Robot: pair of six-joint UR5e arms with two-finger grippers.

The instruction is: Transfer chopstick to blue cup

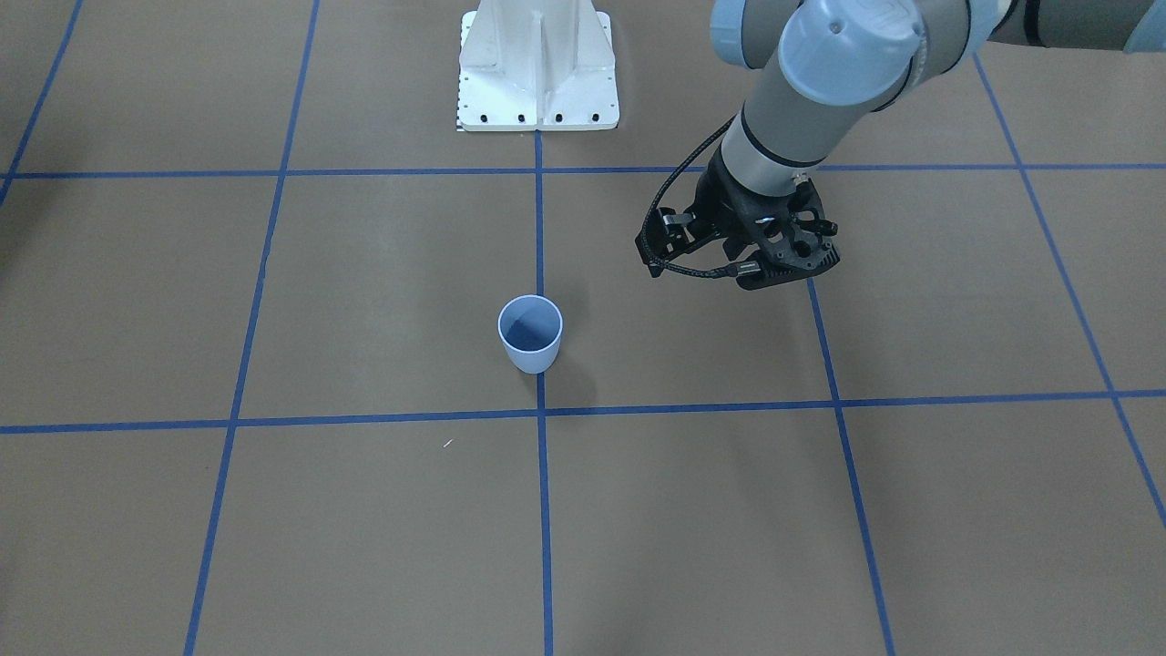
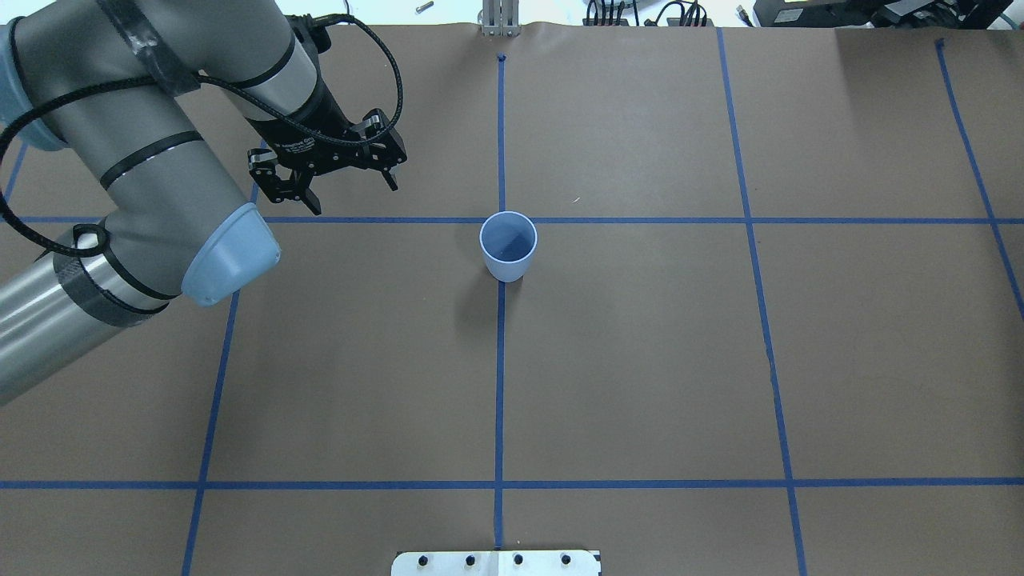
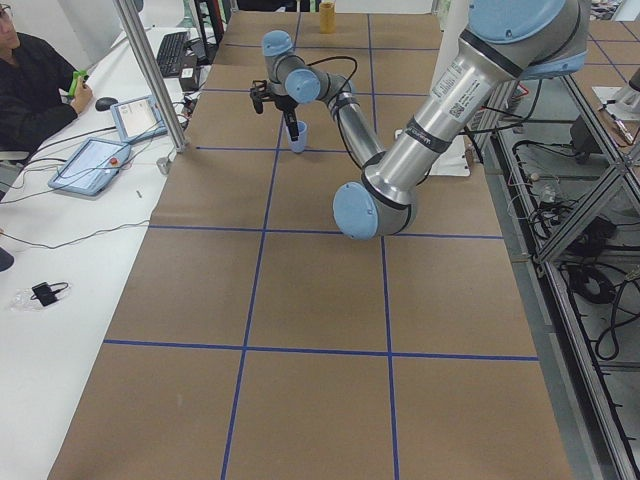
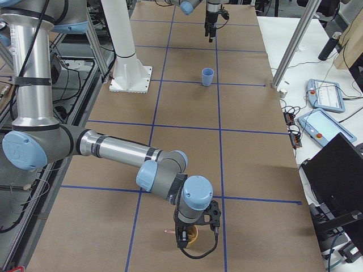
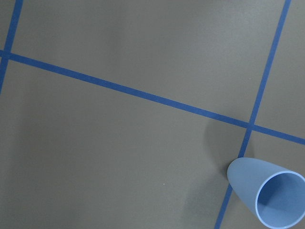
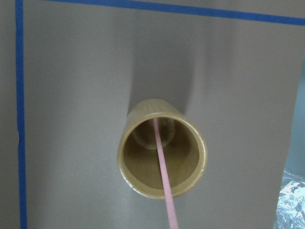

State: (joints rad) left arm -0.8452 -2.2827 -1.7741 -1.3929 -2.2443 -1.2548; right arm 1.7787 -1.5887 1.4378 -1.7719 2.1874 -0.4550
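Chopstick (image 6: 162,167) is seen leaning in the tan cup (image 6: 147,106), lower centre, under the right hand (image 4: 195,238), not gripped, left hand (image 2: 350,194) spread open; cup could be toppled if the thin stick is missed.

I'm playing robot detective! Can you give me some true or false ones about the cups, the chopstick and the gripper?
The blue cup is empty. True.
The chopstick is pink. True.
The chopstick is in the blue cup. False: it stands in the tan cup.
The left gripper holds the blue cup. False: it is open and apart from the cup, holding nothing.
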